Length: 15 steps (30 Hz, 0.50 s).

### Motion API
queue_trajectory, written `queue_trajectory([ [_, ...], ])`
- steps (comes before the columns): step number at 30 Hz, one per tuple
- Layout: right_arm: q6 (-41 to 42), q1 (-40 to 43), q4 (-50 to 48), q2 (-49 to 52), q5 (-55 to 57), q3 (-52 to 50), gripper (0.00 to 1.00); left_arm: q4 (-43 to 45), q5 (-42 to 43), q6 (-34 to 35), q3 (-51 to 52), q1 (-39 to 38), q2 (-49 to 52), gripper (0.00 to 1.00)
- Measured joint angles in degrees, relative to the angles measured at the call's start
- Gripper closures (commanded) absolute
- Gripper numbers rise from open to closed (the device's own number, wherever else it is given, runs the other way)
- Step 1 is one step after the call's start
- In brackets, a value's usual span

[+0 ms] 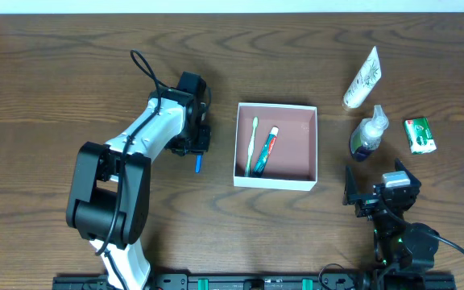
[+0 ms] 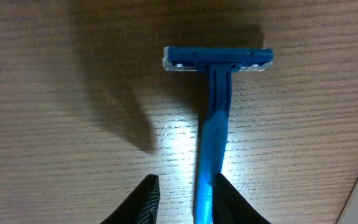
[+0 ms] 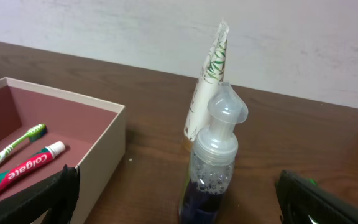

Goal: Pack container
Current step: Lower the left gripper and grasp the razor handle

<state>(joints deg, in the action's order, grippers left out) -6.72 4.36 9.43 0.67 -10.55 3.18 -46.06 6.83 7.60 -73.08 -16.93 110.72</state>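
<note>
While it sits at the middle of the table (image 1: 47, 72), the container (image 1: 274, 182) shows thin white walls and a dusty pink floor. It is nearly square, mouth up, with no clear long axis. Inside lie one toothbrush (image 1: 252, 145) and one toothpaste tube (image 1: 268, 150). The left gripper (image 2: 186, 183) straddles one blue razor (image 2: 216, 93) by the handle, fingers slightly apart. The right gripper (image 3: 178, 179) gapes wide, empty.

The worktop (image 2: 73, 155) is matt brown wood grain, with a pale sheen just ahead of the left fingers (image 2: 145, 199), whose faces are dull, ribbed black. Between them the razor (image 2: 216, 93) is glossy blue plastic. The container (image 3: 107, 134) looks like matt white card, lined dusty pink. The pump bottle (image 3: 213, 162) is clear, smooth plastic.
</note>
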Motion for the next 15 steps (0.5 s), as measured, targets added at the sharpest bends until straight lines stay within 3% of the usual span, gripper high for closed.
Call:
queue_trajectory([
  [15,0.0,0.0,0.0,0.0,0.0,0.0,0.01,1.3,2.3,-1.3,0.0,-0.1,0.0,0.71],
])
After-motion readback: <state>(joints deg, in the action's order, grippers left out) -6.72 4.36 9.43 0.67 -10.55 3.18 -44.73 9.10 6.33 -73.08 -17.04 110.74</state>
